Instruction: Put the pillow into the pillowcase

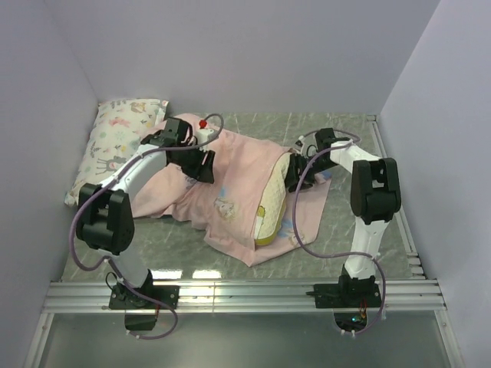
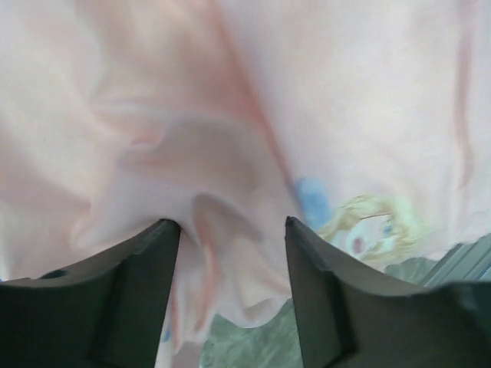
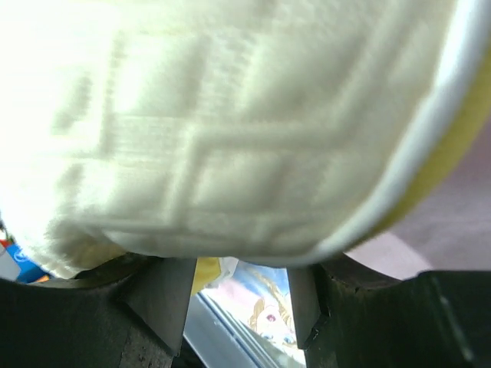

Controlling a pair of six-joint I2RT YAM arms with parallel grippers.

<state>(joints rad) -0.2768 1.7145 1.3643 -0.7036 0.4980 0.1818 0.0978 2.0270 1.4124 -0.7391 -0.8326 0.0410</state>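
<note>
Mostly, the large cream dimpled foam pillow (image 1: 268, 205) sits inside the thin pale-pink fabric pillowcase (image 1: 238, 165), with only its yellow-banded end outside the case's mouth. The right jaws, open against that end, should push squarely while the left jaws, open astride a case fold, pinch it. How deep the pillow reaches is hidden under the fabric.

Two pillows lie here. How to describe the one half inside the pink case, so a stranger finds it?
On the marble table, find the pink pillowcase in the middle. The pillow sticks out of its right end: cream with a yellow band, unlike the printed pillow far left.
</note>
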